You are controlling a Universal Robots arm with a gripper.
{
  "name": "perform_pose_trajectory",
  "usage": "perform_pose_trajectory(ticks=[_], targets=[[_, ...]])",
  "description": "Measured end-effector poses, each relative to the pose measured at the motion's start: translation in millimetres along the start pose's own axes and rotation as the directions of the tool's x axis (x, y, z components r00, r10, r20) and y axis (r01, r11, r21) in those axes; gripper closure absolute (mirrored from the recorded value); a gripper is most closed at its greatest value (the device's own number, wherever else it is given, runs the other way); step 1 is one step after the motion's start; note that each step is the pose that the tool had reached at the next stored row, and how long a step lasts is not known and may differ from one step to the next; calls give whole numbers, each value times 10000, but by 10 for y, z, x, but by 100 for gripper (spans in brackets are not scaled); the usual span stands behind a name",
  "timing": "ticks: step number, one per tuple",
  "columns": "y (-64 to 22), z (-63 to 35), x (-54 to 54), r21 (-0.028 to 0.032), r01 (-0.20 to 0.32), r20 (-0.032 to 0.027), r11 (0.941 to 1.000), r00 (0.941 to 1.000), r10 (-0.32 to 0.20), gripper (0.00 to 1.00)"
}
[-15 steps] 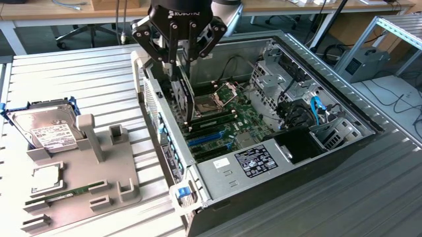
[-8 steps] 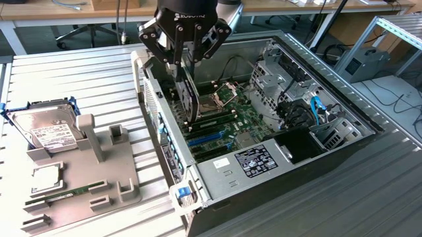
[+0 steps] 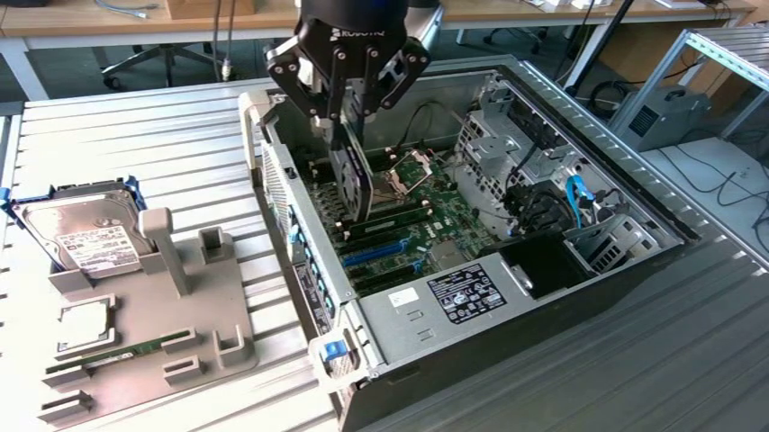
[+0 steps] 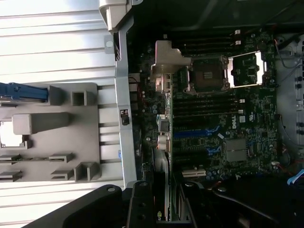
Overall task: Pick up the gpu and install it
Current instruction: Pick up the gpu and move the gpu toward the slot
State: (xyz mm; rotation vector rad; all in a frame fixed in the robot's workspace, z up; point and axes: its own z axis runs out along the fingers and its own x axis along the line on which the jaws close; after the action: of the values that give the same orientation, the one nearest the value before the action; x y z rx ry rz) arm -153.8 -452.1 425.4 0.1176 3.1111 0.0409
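**Exterior view.** At twelve o'clock, the black end effector (image 3: 348,110) hangs over the open case (image 3: 397,337), a silver sheet-metal tower lying on its side. Its fingers are clamped on the gpu (image 3: 351,175), a slim flat card held on edge that reaches down inside the case toward the green motherboard (image 3: 451,216). Whether the two touch cannot be told. A boxy, labelled power supply (image 3: 463,292) fills the case's five o'clock corner. At eight o'clock, on the ribbed metal tabletop (image 3: 121,135), a grey moulded fixture (image 3: 180,333) carries a hard drive (image 3: 82,236) and a narrow memory stick (image 3: 126,349).

**Wrist view.** The end effector (image 4: 164,199) grips the gpu (image 4: 162,161), seen edge-on as a thin silvery strip. It lies over the motherboard (image 4: 223,128), between the case wall (image 4: 124,142) and a square, metal-framed processor socket (image 4: 209,76). The fixture (image 4: 57,128) lies outside that wall.
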Motion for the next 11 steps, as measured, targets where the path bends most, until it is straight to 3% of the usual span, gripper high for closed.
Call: perform_pose_trajectory(ticks=[11], targets=[[6,41,-99,0,0,0,10000,10000,0,74]])
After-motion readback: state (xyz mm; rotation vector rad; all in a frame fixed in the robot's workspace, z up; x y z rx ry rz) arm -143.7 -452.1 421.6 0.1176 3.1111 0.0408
